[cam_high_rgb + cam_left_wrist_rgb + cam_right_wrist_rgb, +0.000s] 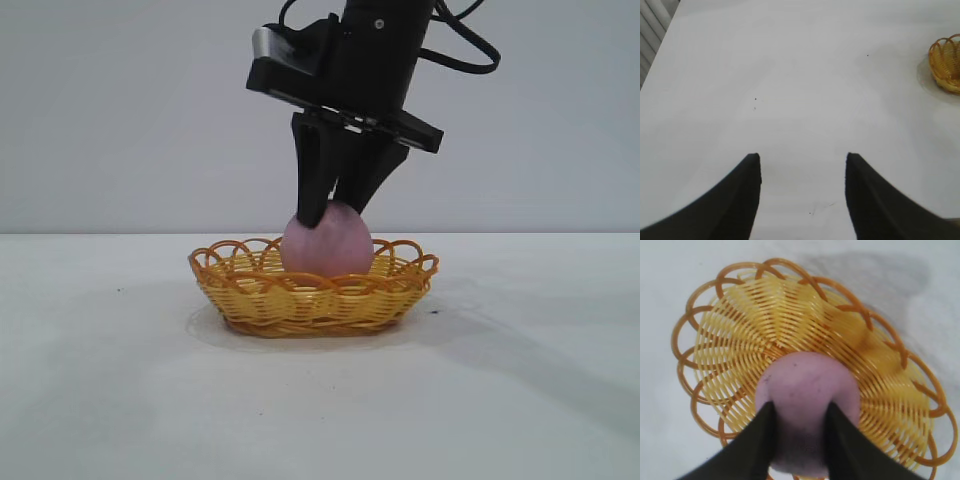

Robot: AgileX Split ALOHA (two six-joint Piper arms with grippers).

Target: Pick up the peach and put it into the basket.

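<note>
The pinkish-purple peach (327, 245) stands inside the yellow woven basket (310, 300) with the orange looped rim, at the middle of the table. My right gripper (333, 208) comes down from above and its black fingers are closed on the peach's darker top. In the right wrist view the peach (807, 385) sits between the two fingers, over the basket (740, 325), with the gripper (800, 407) pressed against its sides. My left gripper (803, 157) is open and empty above bare table, well away from the basket (945, 62). It is out of the exterior view.
The white table (120, 400) runs flat all round the basket, with a plain grey wall behind. The table's edge and a ribbed white surface (652, 30) show in the left wrist view.
</note>
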